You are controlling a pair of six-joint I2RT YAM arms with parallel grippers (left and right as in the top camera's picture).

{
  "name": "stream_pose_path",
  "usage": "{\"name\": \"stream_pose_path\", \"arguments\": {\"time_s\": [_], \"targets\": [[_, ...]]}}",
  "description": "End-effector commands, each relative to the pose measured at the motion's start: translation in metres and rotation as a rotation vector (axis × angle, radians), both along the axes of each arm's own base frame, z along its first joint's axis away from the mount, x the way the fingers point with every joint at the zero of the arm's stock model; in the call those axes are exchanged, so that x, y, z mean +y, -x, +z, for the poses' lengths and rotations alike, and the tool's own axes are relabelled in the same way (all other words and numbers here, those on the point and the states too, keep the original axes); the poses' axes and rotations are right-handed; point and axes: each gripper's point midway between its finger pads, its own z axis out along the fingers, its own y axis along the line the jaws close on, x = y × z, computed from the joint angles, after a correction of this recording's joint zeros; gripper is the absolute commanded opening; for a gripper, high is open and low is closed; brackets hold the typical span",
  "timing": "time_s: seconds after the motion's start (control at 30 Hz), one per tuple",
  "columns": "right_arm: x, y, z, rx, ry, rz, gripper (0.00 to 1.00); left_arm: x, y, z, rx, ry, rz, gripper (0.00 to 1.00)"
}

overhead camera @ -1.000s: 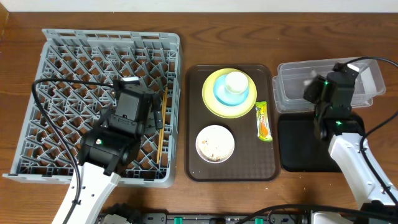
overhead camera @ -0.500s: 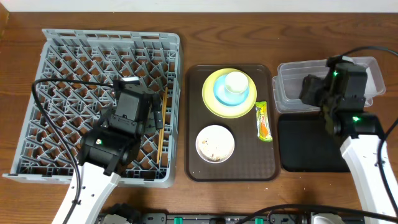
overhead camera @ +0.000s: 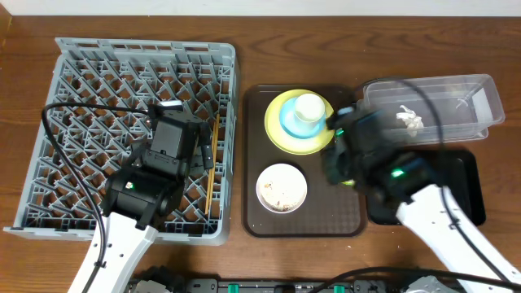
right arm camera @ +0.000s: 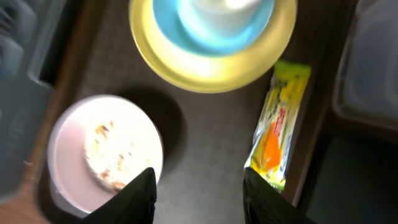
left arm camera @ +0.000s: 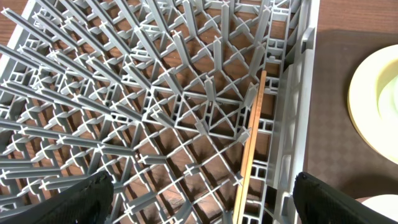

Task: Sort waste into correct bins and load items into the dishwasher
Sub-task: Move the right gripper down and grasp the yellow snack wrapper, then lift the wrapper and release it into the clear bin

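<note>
The snack wrapper [right arm camera: 278, 124] lies flat on the brown tray [right arm camera: 205, 143], at its right edge, just right of the yellow-green plate [right arm camera: 217, 68] and well right of the white bowl [right arm camera: 102, 155]. It looks like thin, glossy film: very light, limp and probably slippery, so it should crumple rather than resist. A pinch across its narrow width near the middle seems the safest hold.

The right tool [right arm camera: 198, 177] hangs above the tray with its jaws apart and nothing between them; the wrapper sits to the right of the gap. The left tool [left arm camera: 199, 205] is spread wide and empty over the dish rack [overhead camera: 81, 57], where the chopsticks [left arm camera: 252, 143] lie along the right wall.

A second ago the right arm hung over the clear tub [overhead camera: 456, 89]; now it has swung left over the tray, blurred by motion. The crumpled tissue [overhead camera: 409, 119] now shows inside the tub. The left arm has not moved.
</note>
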Motion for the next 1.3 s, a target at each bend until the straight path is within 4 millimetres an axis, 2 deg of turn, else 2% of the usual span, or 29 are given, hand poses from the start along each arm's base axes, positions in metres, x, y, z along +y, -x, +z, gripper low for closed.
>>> {"name": "stream_pose_path", "arguments": {"time_s": [0.0, 0.13, 0.27, 0.4, 0.57, 0.67, 0.77, 0.93, 1.13, 1.27], "targets": [[-0.020, 0.001, -0.034, -0.010, 0.174, -0.112, 0.45, 0.002, -0.003, 0.009, -0.024, -0.002, 0.013, 0.93], [-0.041, -0.006, -0.059, -0.014, 0.291, -0.192, 0.45, 0.002, -0.003, 0.009, -0.024, -0.002, 0.013, 0.93], [-0.049, -0.013, -0.081, 0.025, 0.322, -0.220, 0.43, 0.002, -0.003, 0.009, -0.024, -0.002, 0.013, 0.93], [-0.054, -0.016, -0.102, 0.083, 0.335, -0.231, 0.34, 0.002, -0.003, 0.009, -0.024, -0.002, 0.013, 0.93], [-0.068, -0.015, -0.124, 0.161, 0.357, -0.261, 0.33, 0.002, -0.003, 0.009, -0.024, -0.002, 0.013, 0.93], [-0.067, -0.014, -0.136, 0.219, 0.308, -0.269, 0.30, 0.002, -0.003, 0.009, -0.024, -0.002, 0.013, 0.93], [-0.057, -0.012, -0.147, 0.277, 0.229, -0.239, 0.18, 0.002, -0.003, 0.009, -0.024, -0.002, 0.013, 0.93], [-0.054, -0.012, -0.149, 0.291, 0.209, -0.219, 0.01, 0.002, -0.003, 0.009, -0.024, -0.002, 0.013, 0.93], [-0.054, -0.009, -0.147, 0.303, 0.212, -0.215, 0.01, 0.002, -0.003, 0.009, -0.024, -0.002, 0.013, 0.94], [-0.039, -0.014, -0.123, 0.296, 0.145, -0.165, 0.01, 0.002, -0.003, 0.009, -0.024, -0.002, 0.013, 0.93]]}}
